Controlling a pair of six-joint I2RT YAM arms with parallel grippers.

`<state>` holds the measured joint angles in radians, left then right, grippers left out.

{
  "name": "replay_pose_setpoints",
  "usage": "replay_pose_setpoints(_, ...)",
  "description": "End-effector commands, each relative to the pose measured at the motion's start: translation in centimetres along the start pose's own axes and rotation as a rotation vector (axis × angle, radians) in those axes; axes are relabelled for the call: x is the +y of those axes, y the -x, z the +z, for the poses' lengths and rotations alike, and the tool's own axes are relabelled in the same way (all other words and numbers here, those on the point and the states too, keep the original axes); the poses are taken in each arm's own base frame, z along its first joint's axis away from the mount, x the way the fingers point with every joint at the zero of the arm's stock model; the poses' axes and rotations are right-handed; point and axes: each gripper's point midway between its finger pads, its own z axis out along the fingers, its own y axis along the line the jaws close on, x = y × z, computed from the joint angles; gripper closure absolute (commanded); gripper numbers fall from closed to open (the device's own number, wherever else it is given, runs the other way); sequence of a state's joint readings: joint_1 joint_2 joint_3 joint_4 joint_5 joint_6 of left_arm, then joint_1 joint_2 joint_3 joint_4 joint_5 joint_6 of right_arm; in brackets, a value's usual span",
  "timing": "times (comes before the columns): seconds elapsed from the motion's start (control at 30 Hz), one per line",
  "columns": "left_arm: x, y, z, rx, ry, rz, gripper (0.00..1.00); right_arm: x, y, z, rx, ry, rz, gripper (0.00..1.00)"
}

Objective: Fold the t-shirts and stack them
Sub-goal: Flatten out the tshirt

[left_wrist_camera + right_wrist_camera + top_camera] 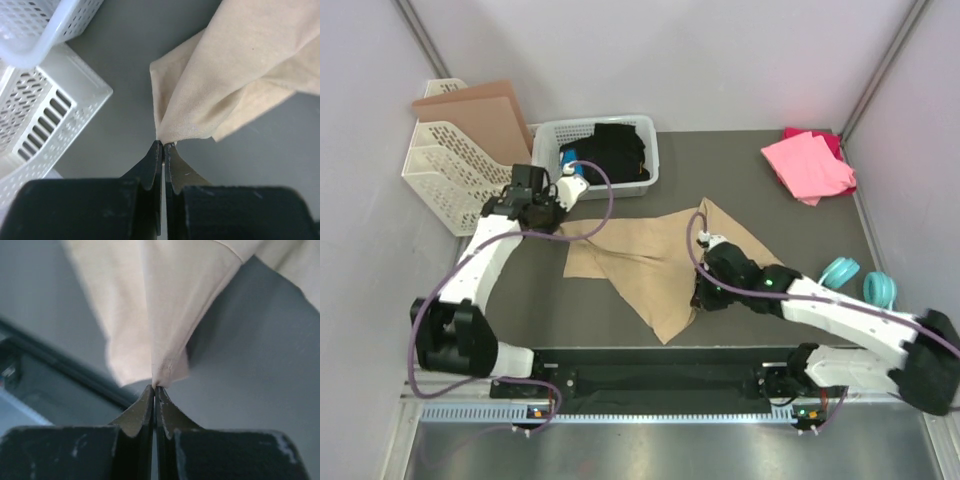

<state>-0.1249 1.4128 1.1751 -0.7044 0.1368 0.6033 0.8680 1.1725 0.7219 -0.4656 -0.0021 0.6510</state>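
Tan t-shirt (655,262) is pinched, seemingly at corners, by left claw (163,150) and right claw (154,389).

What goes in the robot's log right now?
left pincer: shut on tan t-shirt | right pincer: shut on tan t-shirt | pink t-shirt: far right corner

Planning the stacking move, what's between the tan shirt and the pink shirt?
Just bare dark tabletop between the tan shirt and pink shirt, as the top view shows.
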Motion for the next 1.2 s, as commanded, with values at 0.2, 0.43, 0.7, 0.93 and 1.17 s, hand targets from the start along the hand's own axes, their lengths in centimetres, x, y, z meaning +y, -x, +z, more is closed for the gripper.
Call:
replay_pose_setpoints(0.2,-2.6,4.9,-14.8,-0.249,-0.025,0.039,1.0,5.8,5.3,-23.2,-0.473,0.386,-0.004,1.0)
replay_pose_setpoints(0.43,-7.2,4.8,-23.0,-0.282,-0.19,0.066,1.0,5.2,6.7,-32.1,-0.694,0.546,-0.013,1.0)
replay_pose_setpoints(0.7,-10.4,-0.7,-21.7,-0.177,-0.248,0.083,1.0,5.3,9.1,-33.1,-0.784,0.505,0.008,1.0)
replay_pose_setpoints(0.93,-12.4,-3.9,-18.0,-0.042,-0.376,0.05,1.0,5.7,15.0,-29.9,-0.862,0.238,0.003,1.0)
replay_pose_setpoints(1.17,-13.5,-9.7,-12.7,0.163,-0.425,0.044,1.0,4.6,22.8,-18.9,-0.639,0.189,0.097,1.0)
